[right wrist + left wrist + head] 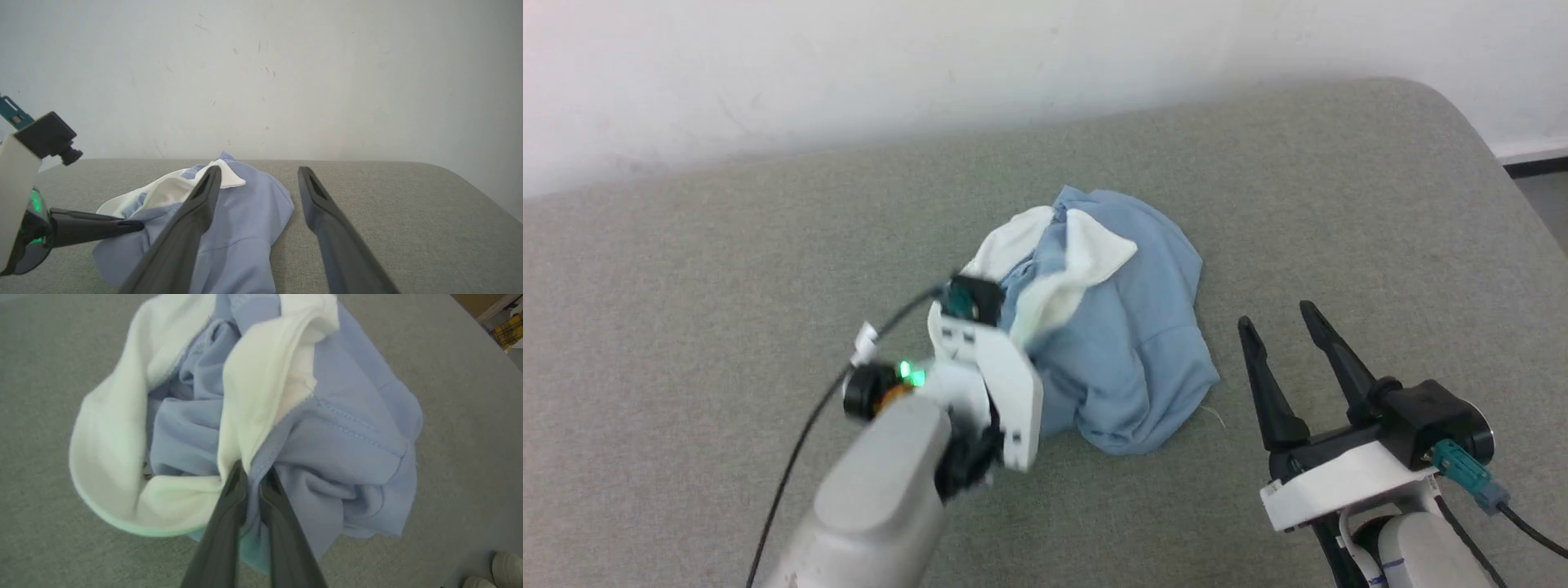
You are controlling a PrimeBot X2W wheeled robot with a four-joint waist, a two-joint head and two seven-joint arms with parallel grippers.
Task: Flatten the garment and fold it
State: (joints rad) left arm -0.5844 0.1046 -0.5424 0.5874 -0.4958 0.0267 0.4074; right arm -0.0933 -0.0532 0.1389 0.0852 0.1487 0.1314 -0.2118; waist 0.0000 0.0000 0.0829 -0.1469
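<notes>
garment lies bunched in a heap mid-table, nothing flattened or folded yet. left end effector pinches its edge beside the white collar; right end effector stands spread, empty, just right of it.

the grey padded surface lies bare on both sides of the garment — broad room to its left, and to its right as far as the rounded corner. the garment sits as a bunched mound in the middle, the one thing in the way. a white wall closes the far edge. the left gripper, pinched on a fold at the mound's near-left, blocks that approach with its arm and black cable. the right gripper, fingers spread wide, stands just right of the mound — a strip of bare surface between them.
</notes>
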